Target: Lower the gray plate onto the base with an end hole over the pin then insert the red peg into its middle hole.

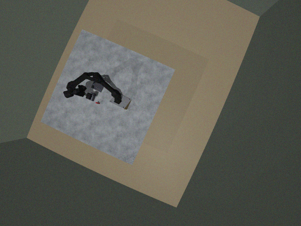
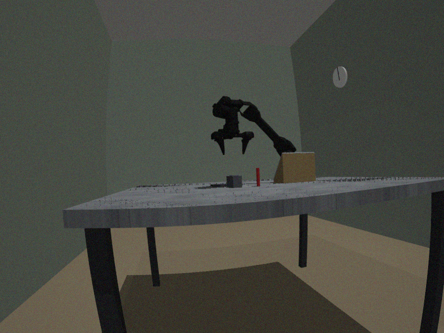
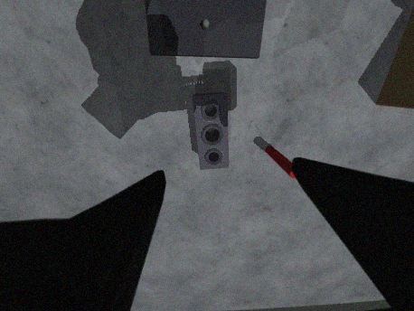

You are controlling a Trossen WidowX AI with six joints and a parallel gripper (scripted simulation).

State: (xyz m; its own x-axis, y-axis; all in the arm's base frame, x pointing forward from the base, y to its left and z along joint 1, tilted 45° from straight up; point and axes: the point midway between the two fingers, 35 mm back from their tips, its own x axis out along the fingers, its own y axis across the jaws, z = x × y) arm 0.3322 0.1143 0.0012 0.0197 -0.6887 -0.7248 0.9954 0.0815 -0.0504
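My gripper (image 2: pixel 233 151) (image 3: pixel 228 170) is open and empty, and hangs well above the table with its fingers pointing down. In the wrist view the gray plate (image 3: pixel 211 136), with three holes in a row, lies straight below and ahead of the fingers. Beyond it stands the gray base block (image 3: pixel 226 36) with its small pin (image 3: pixel 206 23) on top; the plate is apart from the block. The red peg (image 3: pixel 277 156) (image 2: pixel 257 176) (image 1: pixel 97 103) stands upright on the table to the right of the plate, close by my right finger in the wrist view.
The arm is mounted on a tan box (image 2: pixel 296 167) (image 3: pixel 398 77) right of the peg. Everything stands on a gray table (image 2: pixel 201 211) (image 1: pixel 97 136). A round clock (image 2: pixel 339 76) hangs on the right wall.
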